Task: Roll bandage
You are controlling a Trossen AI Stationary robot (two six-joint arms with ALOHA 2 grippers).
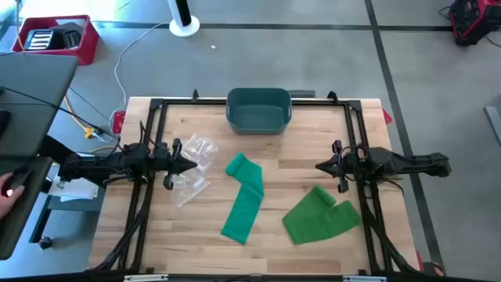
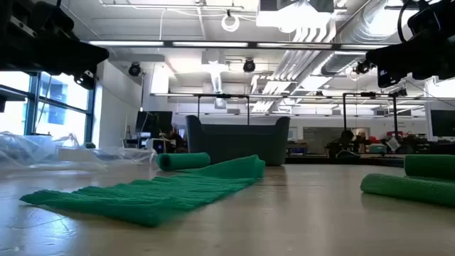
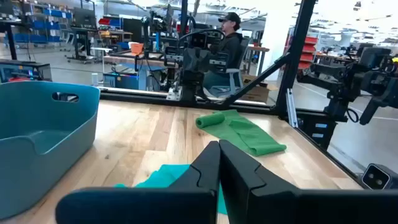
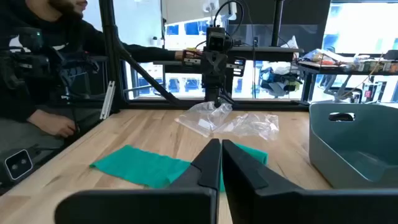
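Two green stretchy bandages (image 1: 244,197) (image 1: 319,216) are lying flat on the wooden table (image 1: 211,243), in front of the teal plastic bin (image 1: 258,109). Left gripper (image 1: 192,165) and right gripper (image 1: 319,165) are hovering closed, holding nothing, flanking them.

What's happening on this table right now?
Nothing is being handled yet. Both arms hang above the wooden table with tools shut: the left tool over the clear plastic wrappers, the right tool toward the right side. Two green bandages lie unrolled, one in the middle, one nearer the right arm. A teal bin sits at the far edge.
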